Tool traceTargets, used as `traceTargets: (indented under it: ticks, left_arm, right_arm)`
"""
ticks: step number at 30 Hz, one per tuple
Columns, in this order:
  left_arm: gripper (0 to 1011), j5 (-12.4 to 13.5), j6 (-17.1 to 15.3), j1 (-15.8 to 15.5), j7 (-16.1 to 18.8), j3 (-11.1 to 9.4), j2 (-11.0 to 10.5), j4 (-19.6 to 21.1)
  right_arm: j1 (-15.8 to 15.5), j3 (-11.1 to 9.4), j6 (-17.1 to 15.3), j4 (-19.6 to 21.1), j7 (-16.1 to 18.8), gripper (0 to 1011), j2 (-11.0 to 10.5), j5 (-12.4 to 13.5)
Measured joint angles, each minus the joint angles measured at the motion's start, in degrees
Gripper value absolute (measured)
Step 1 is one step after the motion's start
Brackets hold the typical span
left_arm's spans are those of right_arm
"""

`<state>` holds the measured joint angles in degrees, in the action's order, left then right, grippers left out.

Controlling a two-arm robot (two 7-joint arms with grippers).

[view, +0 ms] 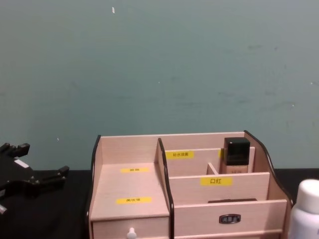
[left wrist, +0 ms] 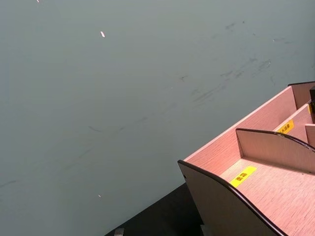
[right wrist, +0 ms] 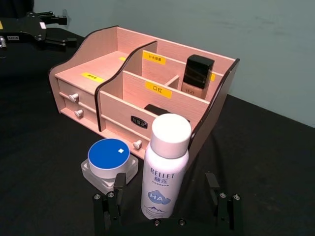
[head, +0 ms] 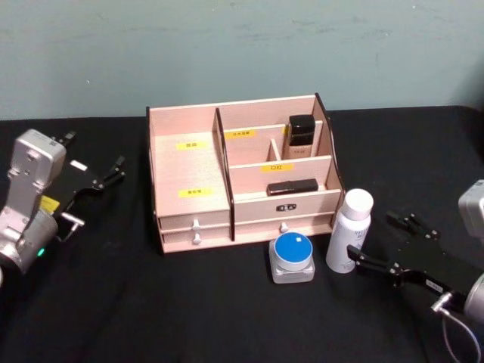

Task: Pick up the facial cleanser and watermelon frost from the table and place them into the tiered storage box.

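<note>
Nothing's done yet: facial cleanser (head: 349,231) and watermelon frost (head: 293,255) both stand on the table (head: 189,302), right in front of the tiered storage box (head: 189,174). Right gripper (head: 372,237) has its jaws spread open right at the facial cleanser. Left gripper (head: 94,195) idles off left, also open.

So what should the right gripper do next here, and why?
Probably ease the right gripper forward and close on the white cleanser bottle: it stands upright just ahead, lined up between the open fingers, not yet held.

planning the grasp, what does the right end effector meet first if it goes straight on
Likely the white bottle, just ahead of the open right end effector; the tiered storage box stands behind it.
</note>
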<state>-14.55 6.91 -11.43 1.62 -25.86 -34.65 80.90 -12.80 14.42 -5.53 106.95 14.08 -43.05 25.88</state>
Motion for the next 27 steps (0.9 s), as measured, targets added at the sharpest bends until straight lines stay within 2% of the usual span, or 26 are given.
traceTargets:
  ticks: [6, 13, 27]
  left_arm:
    - [1001, 0.0, 0.0, 0.0, 0.0, 0.0, 0.0, 0.0]
    - [1001, 0.0, 0.0, 0.0, 0.0, 0.0, 0.0, 0.0]
    - [1001, 0.0, 0.0, 0.0, 0.0, 0.0, 0.0, 0.0]
  right_arm:
    - [3.04, 1.07, -0.46, -3.01, 1.62, 1002, 2.39, -0.74]
    - [6.93, 2.48, -0.58, -6.61, 3.2, 1002, 5.22, -2.82]
    - [10.64, 3.26, -0.47, -10.41, 5.46, 1003, 8.84, -5.52]
